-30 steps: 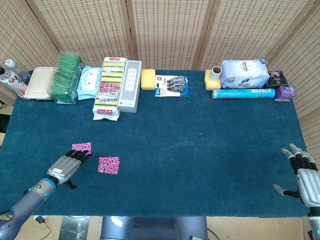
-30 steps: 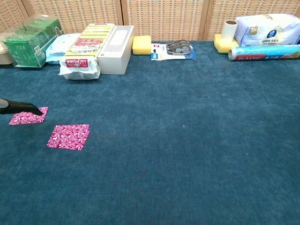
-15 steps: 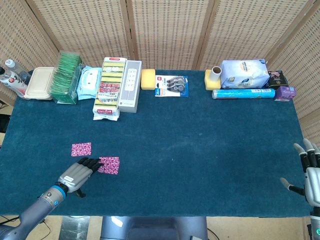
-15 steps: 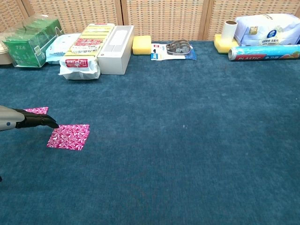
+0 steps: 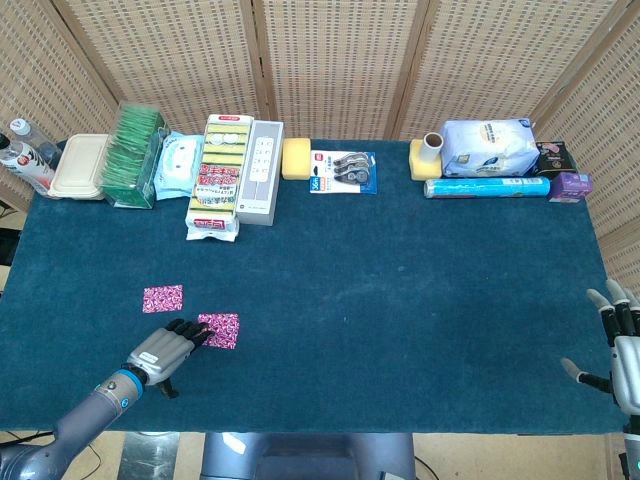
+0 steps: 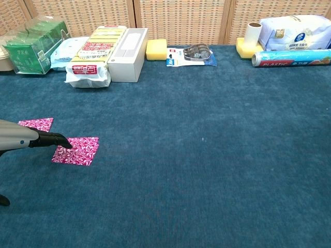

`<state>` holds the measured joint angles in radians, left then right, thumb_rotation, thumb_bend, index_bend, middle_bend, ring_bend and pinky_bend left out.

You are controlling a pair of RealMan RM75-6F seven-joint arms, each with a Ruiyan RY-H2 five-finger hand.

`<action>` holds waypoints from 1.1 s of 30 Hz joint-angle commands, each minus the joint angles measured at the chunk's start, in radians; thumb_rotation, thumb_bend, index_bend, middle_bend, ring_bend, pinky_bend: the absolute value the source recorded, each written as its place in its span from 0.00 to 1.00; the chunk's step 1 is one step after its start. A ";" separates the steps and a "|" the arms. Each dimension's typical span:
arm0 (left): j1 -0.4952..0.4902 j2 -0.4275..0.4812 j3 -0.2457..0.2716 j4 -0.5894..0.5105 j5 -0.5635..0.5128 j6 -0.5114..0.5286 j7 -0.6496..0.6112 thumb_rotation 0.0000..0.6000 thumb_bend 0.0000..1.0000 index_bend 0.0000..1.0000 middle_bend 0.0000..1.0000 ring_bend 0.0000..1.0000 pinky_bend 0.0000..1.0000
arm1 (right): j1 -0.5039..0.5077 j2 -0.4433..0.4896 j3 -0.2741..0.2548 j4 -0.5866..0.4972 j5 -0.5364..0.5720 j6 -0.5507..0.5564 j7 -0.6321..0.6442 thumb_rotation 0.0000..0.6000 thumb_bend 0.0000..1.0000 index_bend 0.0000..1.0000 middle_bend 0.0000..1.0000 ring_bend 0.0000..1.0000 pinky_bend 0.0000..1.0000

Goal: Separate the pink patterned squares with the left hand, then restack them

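Left hand (image 5: 163,349) lies flat, fingers extended, fingertips (image 6: 63,143) on the left edge of the near pink square (image 6: 76,151); probably pressing, contact unclear. Nothing gripped. Second pink square (image 5: 163,298) lies apart, further back-left. Right hand (image 5: 622,345) open, fingers spread, at the table's (image 5: 400,300) right edge.

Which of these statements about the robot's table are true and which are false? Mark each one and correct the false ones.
1. The two pink squares lie stacked. False: they lie apart on the cloth.
2. The left robot hand has its fingertips at the nearer square. True.
3. The right robot hand holds a pink square. False: it holds nothing, fingers spread.
4. A yellow sponge sits at the far edge. True.
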<state>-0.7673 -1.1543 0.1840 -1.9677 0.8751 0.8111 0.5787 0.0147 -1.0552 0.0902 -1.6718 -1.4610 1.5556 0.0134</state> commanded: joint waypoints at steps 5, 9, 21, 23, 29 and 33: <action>-0.036 -0.031 -0.001 0.010 -0.066 0.000 0.034 1.00 0.07 0.00 0.00 0.00 0.02 | -0.001 0.008 -0.002 -0.007 -0.003 -0.005 0.008 1.00 0.00 0.12 0.02 0.01 0.01; -0.048 -0.048 0.003 0.024 -0.092 0.001 0.042 1.00 0.07 0.00 0.00 0.00 0.02 | -0.003 0.010 -0.006 -0.010 -0.011 -0.002 0.010 1.00 0.00 0.12 0.02 0.01 0.01; -0.105 -0.065 -0.005 0.032 -0.191 0.026 0.077 1.00 0.07 0.00 0.00 0.00 0.02 | -0.006 0.029 -0.016 -0.022 -0.030 -0.009 0.039 1.00 0.00 0.12 0.02 0.01 0.01; -0.116 -0.069 -0.005 0.033 -0.207 0.036 0.087 1.00 0.07 0.00 0.00 0.00 0.02 | -0.006 0.031 -0.017 -0.023 -0.029 -0.011 0.042 1.00 0.00 0.12 0.02 0.01 0.01; -0.135 -0.077 -0.001 0.024 -0.232 0.051 0.099 1.00 0.07 0.00 0.00 0.00 0.02 | -0.007 0.035 -0.015 -0.022 -0.027 -0.011 0.049 1.00 0.00 0.12 0.02 0.01 0.01; -0.135 -0.078 0.006 0.014 -0.222 0.068 0.101 1.00 0.07 0.00 0.00 0.00 0.02 | -0.007 0.036 -0.015 -0.022 -0.028 -0.011 0.052 1.00 0.00 0.12 0.02 0.01 0.01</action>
<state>-0.9027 -1.2324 0.1880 -1.9510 0.6491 0.8747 0.6787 0.0074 -1.0197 0.0754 -1.6943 -1.4885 1.5447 0.0657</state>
